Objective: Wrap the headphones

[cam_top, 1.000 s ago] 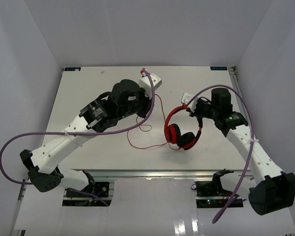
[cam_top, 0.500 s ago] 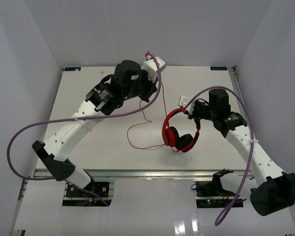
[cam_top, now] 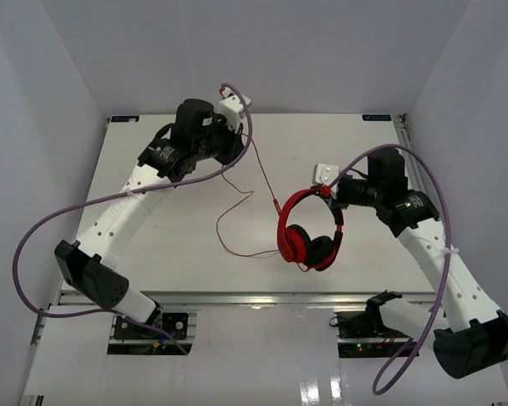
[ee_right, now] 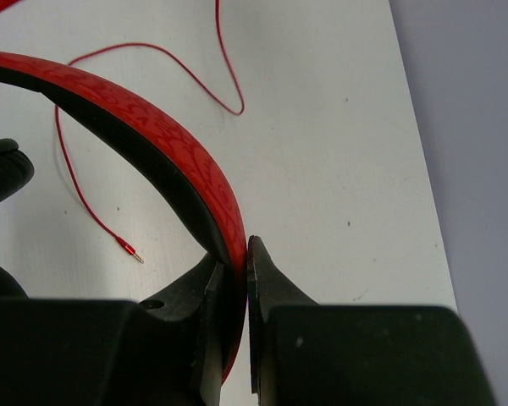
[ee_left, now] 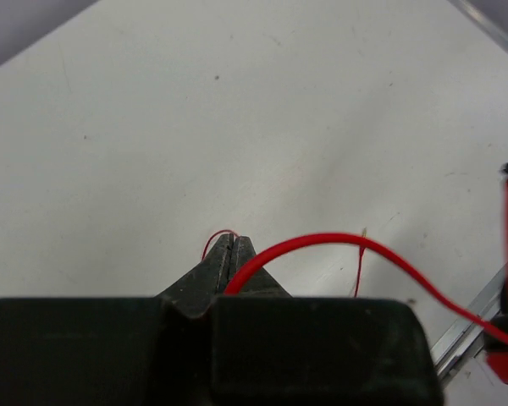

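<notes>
The red headphones (cam_top: 309,227) with black ear pads hang from my right gripper (cam_top: 325,189), which is shut on the red headband (ee_right: 165,127) and holds it above the table; the jaws (ee_right: 237,247) pinch the band. The thin red cord (cam_top: 262,173) runs from the headphones up to my left gripper (cam_top: 238,132) at the back left, which is shut on the cord (ee_left: 322,241). A slack loop of cord (cam_top: 222,228) lies on the table. The small plug (ee_right: 134,251) lies on the table under the headband.
The white table (cam_top: 152,194) has a metal rail along its near edge (cam_top: 237,296). Thick purple robot cables (cam_top: 34,245) arc beside both arms. White walls enclose the left, back and right sides.
My left gripper has moved left and back with the cord, drawing it straighter. My right gripper has risen slightly, still holding the headphones, which have turned a little.
</notes>
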